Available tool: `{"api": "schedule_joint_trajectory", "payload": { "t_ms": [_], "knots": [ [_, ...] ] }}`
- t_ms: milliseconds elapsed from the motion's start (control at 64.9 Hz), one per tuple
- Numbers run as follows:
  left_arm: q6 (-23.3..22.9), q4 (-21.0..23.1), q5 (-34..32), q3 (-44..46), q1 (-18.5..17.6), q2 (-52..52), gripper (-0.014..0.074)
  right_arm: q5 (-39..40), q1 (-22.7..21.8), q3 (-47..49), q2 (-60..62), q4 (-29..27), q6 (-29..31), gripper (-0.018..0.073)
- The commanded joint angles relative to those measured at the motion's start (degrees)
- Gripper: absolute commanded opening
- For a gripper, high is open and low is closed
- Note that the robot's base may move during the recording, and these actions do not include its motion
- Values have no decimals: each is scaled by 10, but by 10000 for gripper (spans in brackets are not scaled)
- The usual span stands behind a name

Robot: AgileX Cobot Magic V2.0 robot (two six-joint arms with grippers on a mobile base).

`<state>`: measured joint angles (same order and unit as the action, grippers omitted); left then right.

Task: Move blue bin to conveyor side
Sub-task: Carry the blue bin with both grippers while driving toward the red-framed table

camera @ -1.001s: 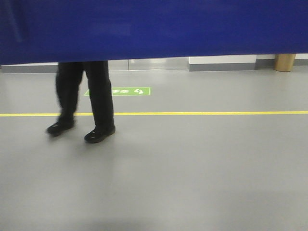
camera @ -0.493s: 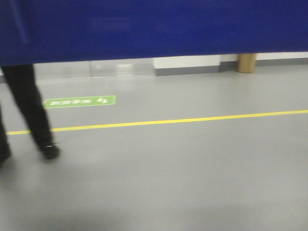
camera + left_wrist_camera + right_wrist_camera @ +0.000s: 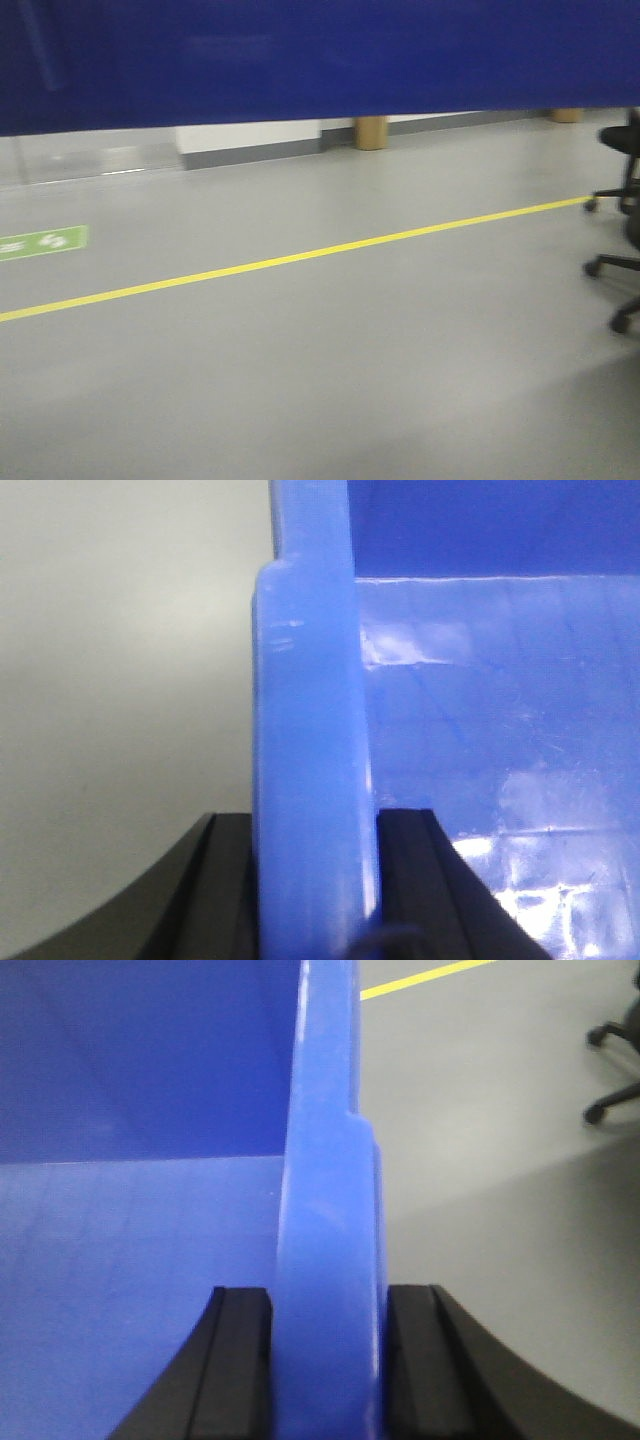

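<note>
Left wrist view, nearest first: the left gripper (image 3: 315, 880) is clamped on the blue bin (image 3: 310, 730). Its two black fingers (image 3: 410, 880) sit at the bottom of the frame, one on each side of the thick upright rim and touching it. Right of the rim, the bin's glossy inner wall and bottom fill the frame. Left of it is only pale grey floor (image 3: 110, 680).

The right wrist view mirrors this. The right gripper (image 3: 328, 1360) is closed on the opposite rim of the bin, a black finger pressed against each face. The blue interior lies in the left half of the frame and the floor in the right. A yellow line (image 3: 430, 977) crosses the upper right corner, and the dark legs of an office chair (image 3: 615, 1070) show at the right edge.

Farther out, in the front-facing view, the bin's dark blue wall spans the whole top of the frame from edge to edge. Below its lower edge the grey floor spreads out, and the yellow line runs across it, rising towards the right. A green floor marking (image 3: 42, 242) lies at the left edge and the chair stands at the right edge. Farthest back, a tan post (image 3: 371, 132) stands against the wall (image 3: 250, 137).
</note>
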<state>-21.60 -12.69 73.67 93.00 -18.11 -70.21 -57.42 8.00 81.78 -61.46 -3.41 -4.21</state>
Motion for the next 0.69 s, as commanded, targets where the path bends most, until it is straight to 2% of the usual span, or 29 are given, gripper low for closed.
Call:
{"api": "schedule_joint_trajectory", "payload": {
  "t_ms": [0,678],
  "knots": [
    [1,-43,-37,8,-2,13,-19,64,-3,9,10,22,8,-88],
    [1,-47,-37,8,-2,13,-19,64,-3,9,10,22,8,-88]
  ]
}}
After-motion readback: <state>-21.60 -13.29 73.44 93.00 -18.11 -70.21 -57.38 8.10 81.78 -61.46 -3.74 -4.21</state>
